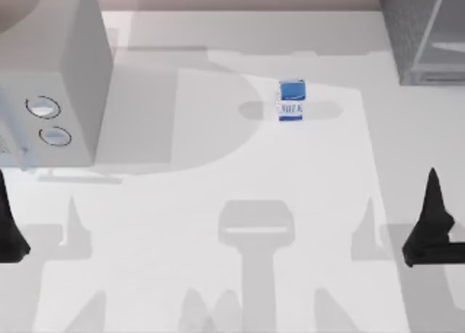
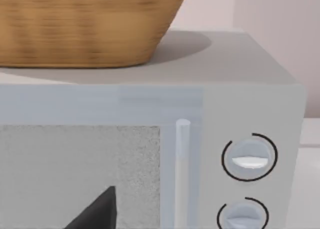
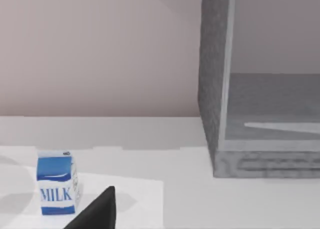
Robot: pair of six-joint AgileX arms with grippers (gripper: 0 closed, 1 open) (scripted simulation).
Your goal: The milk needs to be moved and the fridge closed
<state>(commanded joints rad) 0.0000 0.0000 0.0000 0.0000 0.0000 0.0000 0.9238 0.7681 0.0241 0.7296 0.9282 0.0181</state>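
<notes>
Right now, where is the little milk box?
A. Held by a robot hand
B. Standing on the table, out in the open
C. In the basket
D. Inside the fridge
B. The milk stands upright on the table, apart from the fridge at the top view's right, and from the right gripper and left gripper near the table's sides.

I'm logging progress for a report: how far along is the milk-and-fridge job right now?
Nothing looks done. The milk stands upright on the table, away from the open fridge. Nothing is in hand: the left claw and right claw sit parked at the table's sides. Moving the milk and closing the fridge remain.
</notes>
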